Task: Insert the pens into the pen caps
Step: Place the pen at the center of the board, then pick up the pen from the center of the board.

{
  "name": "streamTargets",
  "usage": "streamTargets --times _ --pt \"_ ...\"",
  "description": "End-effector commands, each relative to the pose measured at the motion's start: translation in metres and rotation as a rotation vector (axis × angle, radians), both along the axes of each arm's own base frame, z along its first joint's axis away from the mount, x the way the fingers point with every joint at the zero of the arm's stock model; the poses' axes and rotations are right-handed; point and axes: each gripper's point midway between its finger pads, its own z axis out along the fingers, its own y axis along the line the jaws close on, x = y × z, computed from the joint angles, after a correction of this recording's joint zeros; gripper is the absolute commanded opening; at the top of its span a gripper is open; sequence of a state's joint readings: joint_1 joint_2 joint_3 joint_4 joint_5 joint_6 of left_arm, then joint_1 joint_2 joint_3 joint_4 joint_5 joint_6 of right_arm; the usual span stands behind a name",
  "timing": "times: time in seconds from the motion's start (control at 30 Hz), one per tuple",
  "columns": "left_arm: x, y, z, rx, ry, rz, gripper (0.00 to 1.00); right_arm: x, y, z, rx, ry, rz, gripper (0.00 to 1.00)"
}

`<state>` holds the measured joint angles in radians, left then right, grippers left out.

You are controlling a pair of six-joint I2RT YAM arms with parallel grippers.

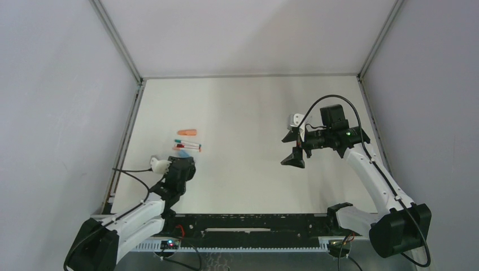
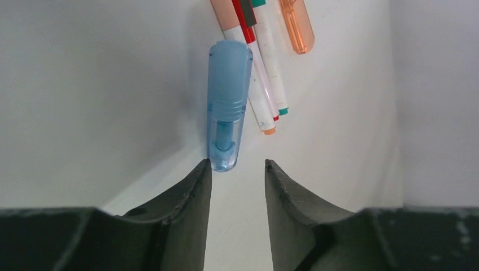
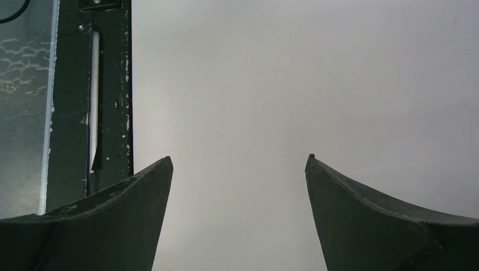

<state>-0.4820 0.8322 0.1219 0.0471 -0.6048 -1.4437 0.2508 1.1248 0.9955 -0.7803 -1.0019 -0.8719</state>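
A long light blue pen cap (image 2: 229,104) lies on the white table, with a darker blue piece showing inside it. Its near end sits just past the left fingertip of my left gripper (image 2: 237,164), which is open with nothing between its fingers. Right of the cap, three white pens (image 2: 265,84) lie side by side, with red, teal and orange ends. A salmon-orange pen cap (image 2: 296,25) lies beyond them. From above, the pens (image 1: 189,147) and orange cap (image 1: 187,133) lie left of centre. My right gripper (image 1: 294,149) hangs open over bare table, far right.
A black rail (image 1: 248,223) runs along the table's near edge and also shows in the right wrist view as a black rail (image 3: 107,84) at left. White walls with metal corner posts (image 1: 121,51) enclose the table on three sides.
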Motion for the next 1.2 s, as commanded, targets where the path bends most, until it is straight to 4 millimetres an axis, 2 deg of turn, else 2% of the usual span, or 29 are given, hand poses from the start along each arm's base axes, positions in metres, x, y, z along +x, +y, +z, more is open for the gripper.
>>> streamTargets --times 0.0,0.3,0.43,0.57,0.7,0.9,1.0,1.07,1.17 --pt "0.014 -0.008 0.029 -0.048 -0.066 -0.007 0.46 0.002 0.0 0.004 0.008 -0.017 -0.007 0.94" --pt "0.014 -0.027 0.059 -0.071 -0.139 -0.134 0.7 0.008 -0.01 0.008 0.022 -0.023 -0.047 0.94" --pt "0.017 -0.037 0.084 -0.058 -0.26 -0.222 0.84 0.013 -0.018 0.011 0.034 -0.024 -0.083 0.94" --pt "0.018 -0.05 0.118 -0.055 -0.442 -0.313 0.99 0.021 -0.029 0.012 0.043 -0.019 -0.128 0.94" --pt "0.02 -0.057 0.142 -0.027 -0.547 -0.361 1.0 0.03 -0.041 0.012 0.051 -0.004 -0.186 0.94" --pt "0.03 -0.098 0.171 0.096 -0.584 -0.6 1.0 0.047 -0.064 0.009 0.057 0.024 -0.293 0.94" --pt "0.046 -0.114 0.168 0.136 -0.49 -0.669 1.0 0.053 -0.073 0.007 0.065 0.04 -0.337 0.94" --pt "0.06 -0.12 0.171 0.147 -0.437 -0.677 1.0 0.057 -0.08 0.006 0.069 0.051 -0.364 0.94" --pt "0.074 -0.125 0.163 0.159 -0.347 -0.675 1.0 0.06 -0.085 0.005 0.074 0.063 -0.387 0.94"
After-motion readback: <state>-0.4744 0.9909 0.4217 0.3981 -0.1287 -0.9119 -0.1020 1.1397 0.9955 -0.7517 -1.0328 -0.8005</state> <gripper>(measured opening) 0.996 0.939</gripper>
